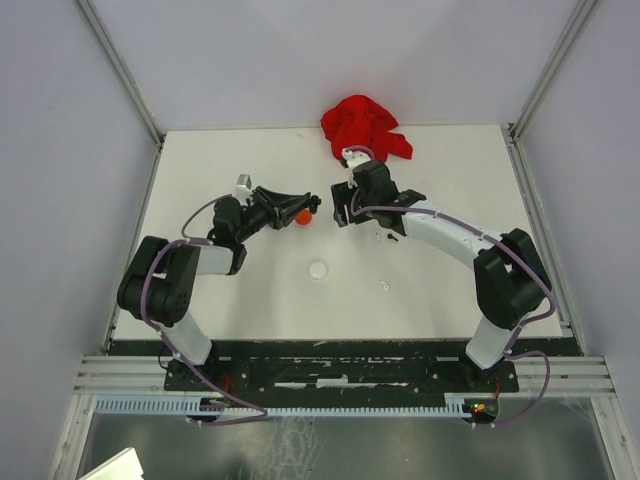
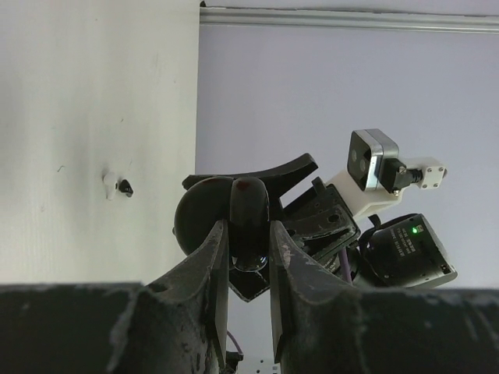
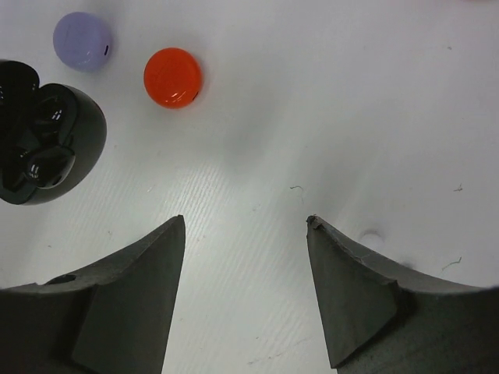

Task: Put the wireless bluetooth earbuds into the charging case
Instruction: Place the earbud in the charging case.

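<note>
Charging case (image 2: 196, 222), black and open, sits clenched between the left fingers (image 2: 209, 269); right fingers (image 3: 140, 269) hang released above the tabletop (image 3: 327, 93).

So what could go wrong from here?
The loose earbuds are tiny next to the right hand and its wide open fingers, so a pinch may flick one away. The left hand holds a dark round case only at its fingertips. A nudge from the other hand might twist it loose.

Open black charging case (image 3: 90, 128), its two glossy black earbud slots seemingly empty.
</note>
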